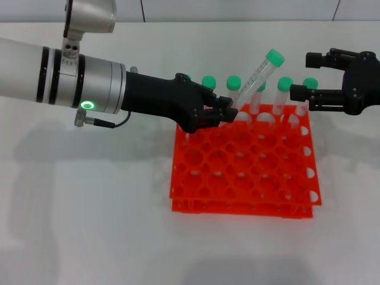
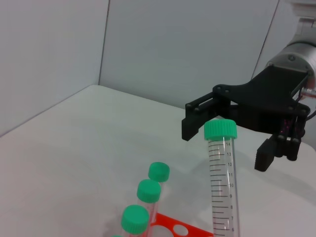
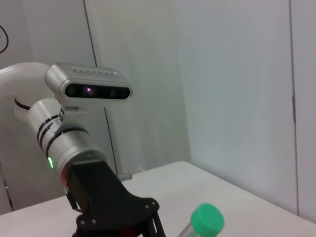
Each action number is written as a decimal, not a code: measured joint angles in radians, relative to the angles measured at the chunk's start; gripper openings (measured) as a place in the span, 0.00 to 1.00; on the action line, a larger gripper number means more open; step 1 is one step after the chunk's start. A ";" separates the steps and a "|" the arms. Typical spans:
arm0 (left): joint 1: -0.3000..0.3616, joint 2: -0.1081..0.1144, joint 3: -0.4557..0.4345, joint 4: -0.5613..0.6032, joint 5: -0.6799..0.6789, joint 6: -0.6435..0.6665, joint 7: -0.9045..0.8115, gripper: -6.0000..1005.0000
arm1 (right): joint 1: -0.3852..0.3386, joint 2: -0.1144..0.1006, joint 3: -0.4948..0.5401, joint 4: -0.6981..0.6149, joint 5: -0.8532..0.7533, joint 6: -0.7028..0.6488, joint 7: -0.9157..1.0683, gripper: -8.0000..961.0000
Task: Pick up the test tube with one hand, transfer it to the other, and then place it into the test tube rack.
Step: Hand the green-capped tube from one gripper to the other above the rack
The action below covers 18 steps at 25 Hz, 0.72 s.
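Observation:
My left gripper (image 1: 228,113), black on a silver arm with a green light ring, is shut on the lower end of the test tube (image 1: 256,80). It holds the tube over the back row of the orange-red test tube rack (image 1: 243,178). The tube is tilted, its green cap (image 1: 274,57) leaning toward my right gripper (image 1: 304,76). That gripper hovers open at the rack's far right corner, just beyond the cap. The left wrist view has the held test tube (image 2: 223,182) up close. The right wrist view catches only its cap (image 3: 207,219) beside the left gripper (image 3: 116,210).
Several other green-capped tubes (image 1: 233,82) stand in the rack's back row, right behind and beside the held tube. The rack's other holes show no tubes. The white table (image 1: 89,225) spreads around the rack, and a pale wall (image 2: 173,44) stands behind.

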<state>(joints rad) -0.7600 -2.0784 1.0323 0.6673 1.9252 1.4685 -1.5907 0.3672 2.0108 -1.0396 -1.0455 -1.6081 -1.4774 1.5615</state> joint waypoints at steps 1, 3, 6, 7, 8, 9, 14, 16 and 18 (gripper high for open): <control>0.000 0.000 0.000 0.000 0.000 0.000 0.000 0.18 | 0.000 0.000 -0.001 -0.001 0.006 -0.003 0.000 0.86; 0.000 0.000 0.000 0.000 -0.002 0.001 0.000 0.18 | 0.002 0.000 -0.001 -0.002 0.017 -0.010 0.000 0.86; -0.001 0.000 0.000 0.000 -0.003 0.002 0.000 0.18 | 0.007 0.000 0.001 -0.002 0.028 -0.020 0.000 0.86; -0.001 0.000 0.000 0.000 -0.003 0.002 0.000 0.18 | 0.008 0.000 0.000 -0.002 0.031 -0.021 0.000 0.86; -0.001 0.000 0.000 0.000 -0.002 0.002 0.000 0.18 | 0.009 0.000 -0.001 -0.002 0.035 -0.023 0.000 0.86; -0.001 0.000 0.000 0.000 -0.002 0.002 0.001 0.18 | 0.009 0.000 -0.003 -0.002 0.037 -0.024 0.000 0.86; -0.001 0.000 0.000 0.000 -0.001 0.003 0.002 0.18 | 0.023 0.000 -0.007 -0.002 0.041 -0.025 0.000 0.86; -0.001 0.000 0.000 0.000 -0.001 0.003 0.001 0.18 | 0.030 0.000 -0.008 -0.001 0.042 -0.025 0.000 0.86; -0.003 0.000 0.002 0.002 -0.002 0.003 0.001 0.18 | 0.038 0.000 -0.008 0.004 0.042 -0.025 0.000 0.86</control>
<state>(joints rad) -0.7631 -2.0785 1.0338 0.6692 1.9227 1.4712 -1.5894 0.4056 2.0111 -1.0477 -1.0418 -1.5661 -1.5022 1.5617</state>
